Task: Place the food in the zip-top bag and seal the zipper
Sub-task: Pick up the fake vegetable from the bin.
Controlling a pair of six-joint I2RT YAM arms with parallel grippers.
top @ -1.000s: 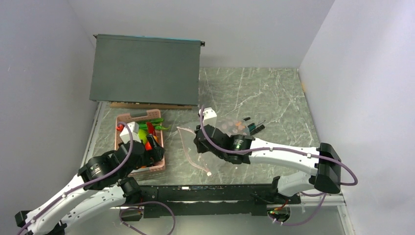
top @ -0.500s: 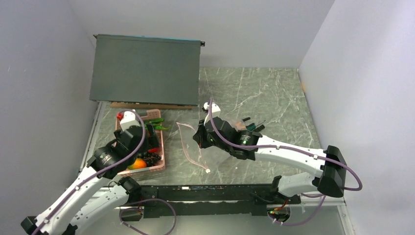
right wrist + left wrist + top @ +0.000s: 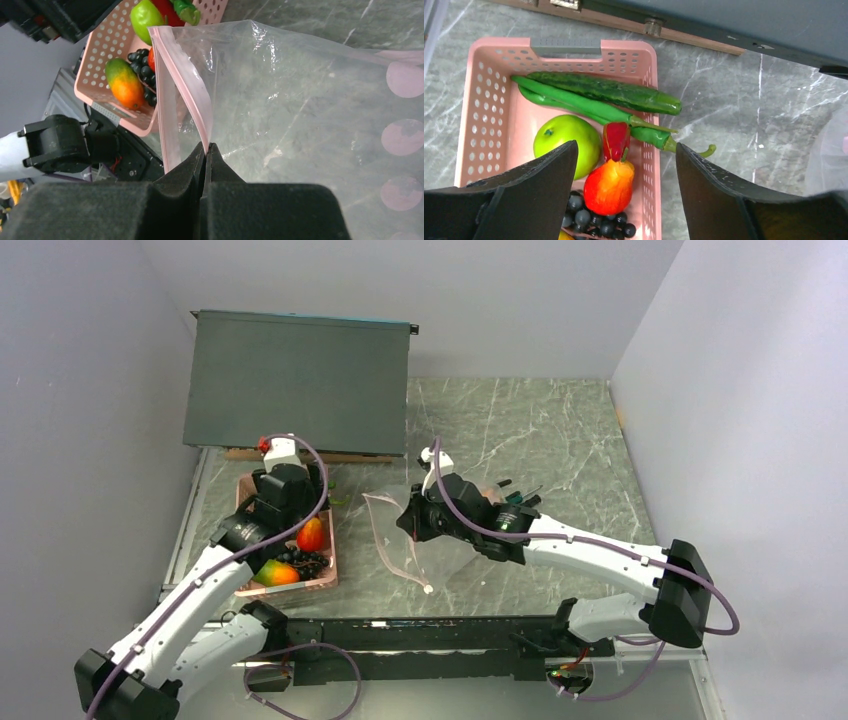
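Zip-top bag (image 3: pixel 300 100): hung slack from the right gripper, just right of the pink basket (image 3: pixel 479 125), mouth turned toward it. Held no food yet, so far as the glare on the clear film allowed a reading. Was pinched at the zipper (image 3: pixel 182 85) by the right gripper (image 3: pixel 206 146), jaws pressed tight together on the pink strip. Judged thin, floppy and slick, apt to fold or slide away; best taken at the stiffer zipper band, never by the bare film.

Left gripper (image 3: pixel 626 150): hung spread wide and empty above the basket, over the red chili (image 3: pixel 616 139) and the red-orange fruit (image 3: pixel 609 187). Green apple (image 3: pixel 566 142) just beside those; long green pods (image 3: pixel 574 102) across the far end; grape bunch (image 3: pixel 594 222) at the near end; mango (image 3: pixel 124 82) beyond that.

Food judged light, hard and smooth. Apple likely to roll from the fingers, so better gripped across its middle; pods and chili across the narrow body
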